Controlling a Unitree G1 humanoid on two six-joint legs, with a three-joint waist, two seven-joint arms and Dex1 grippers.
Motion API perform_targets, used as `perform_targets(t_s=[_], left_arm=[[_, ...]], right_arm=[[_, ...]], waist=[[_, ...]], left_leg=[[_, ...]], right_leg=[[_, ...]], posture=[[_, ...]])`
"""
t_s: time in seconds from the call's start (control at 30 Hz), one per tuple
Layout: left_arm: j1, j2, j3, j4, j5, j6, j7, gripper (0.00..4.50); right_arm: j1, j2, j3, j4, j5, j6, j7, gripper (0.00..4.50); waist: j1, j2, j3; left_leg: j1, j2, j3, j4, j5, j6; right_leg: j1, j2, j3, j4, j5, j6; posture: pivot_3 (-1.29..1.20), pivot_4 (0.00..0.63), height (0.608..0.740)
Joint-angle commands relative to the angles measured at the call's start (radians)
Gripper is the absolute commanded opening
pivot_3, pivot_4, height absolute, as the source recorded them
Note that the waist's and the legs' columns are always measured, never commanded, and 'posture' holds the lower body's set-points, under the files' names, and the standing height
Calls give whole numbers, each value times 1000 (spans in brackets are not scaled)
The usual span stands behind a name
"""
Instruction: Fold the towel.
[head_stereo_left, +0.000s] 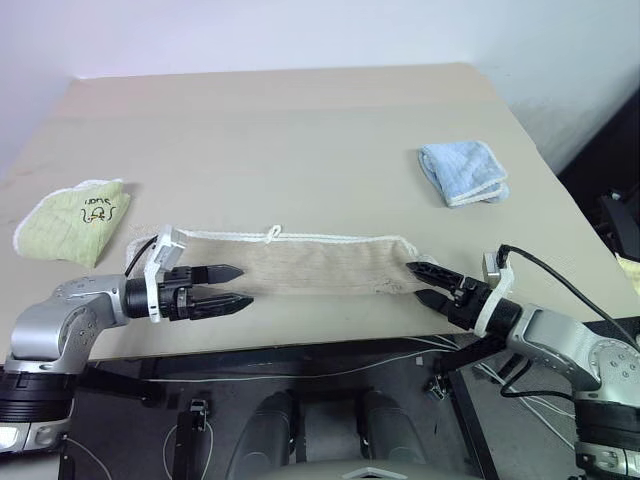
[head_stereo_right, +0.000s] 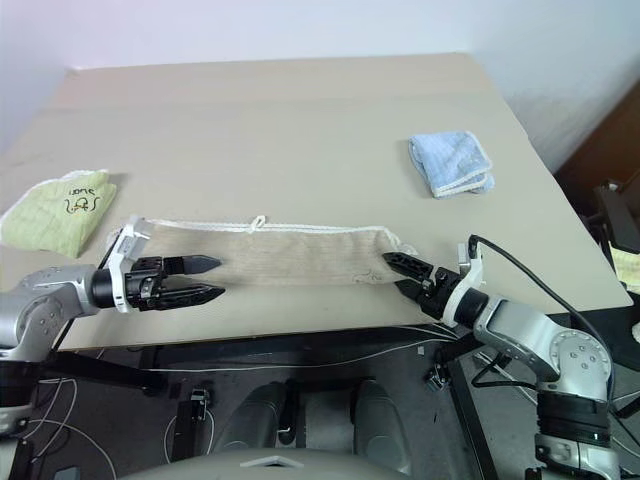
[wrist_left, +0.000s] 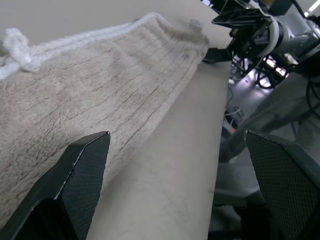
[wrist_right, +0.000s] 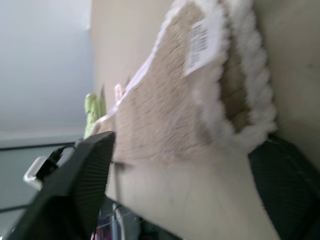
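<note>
The towel (head_stereo_left: 310, 265) is a long beige strip with a white corded edge, lying flat along the table's front edge. My left gripper (head_stereo_left: 245, 285) hovers open over the towel's left part, pointing along it toward the right. My right gripper (head_stereo_left: 414, 281) is open at the towel's right end, one finger above the corner and one just off the towel's front edge. In the right wrist view the towel's end (wrist_right: 165, 115) with its white label (wrist_right: 202, 37) lies between the two fingers, ungripped. The left wrist view looks along the towel (wrist_left: 100, 95).
A folded green cloth (head_stereo_left: 75, 218) lies at the table's left edge and a folded blue cloth (head_stereo_left: 463, 172) at the right. The tan table (head_stereo_left: 300, 130) stretches back behind the towel. Cables hang under its front edge.
</note>
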Motion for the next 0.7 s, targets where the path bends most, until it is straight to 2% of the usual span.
perform_targets(t_s=[0.03,0.3,0.47,0.7], left_arm=[[-9,-1,2,-1,5,-29,-6,4500],[1,-1,2,9,14,-46,-7,4500],[-3,-1,3,28,25,-59,-10,4500],[17,-5,15,33,22,-72,-2,4500]], right_arm=[[-11,0,9,-45,-3,-46,-31,2829],[-26,5,-10,-48,-3,-90,-52,38],[-24,-37,-46,-35,-3,-91,-39,38],[-83,-289,-127,196,-86,-14,162,38]], waist=[[1,0,0],[3,0,0],[4,0,0],[7,1,0]], left_leg=[[-1,0,0,-1,0,0],[-5,0,1,-3,-2,4],[-5,0,1,-2,-2,4],[-5,0,2,-1,-3,5]], right_leg=[[-1,0,0,-1,0,0],[-2,0,-1,-7,0,0],[-2,0,-1,-7,0,0],[0,-1,-1,-10,0,0]], posture=[[0,150,740],[0,150,740],[0,150,740],[0,150,740]])
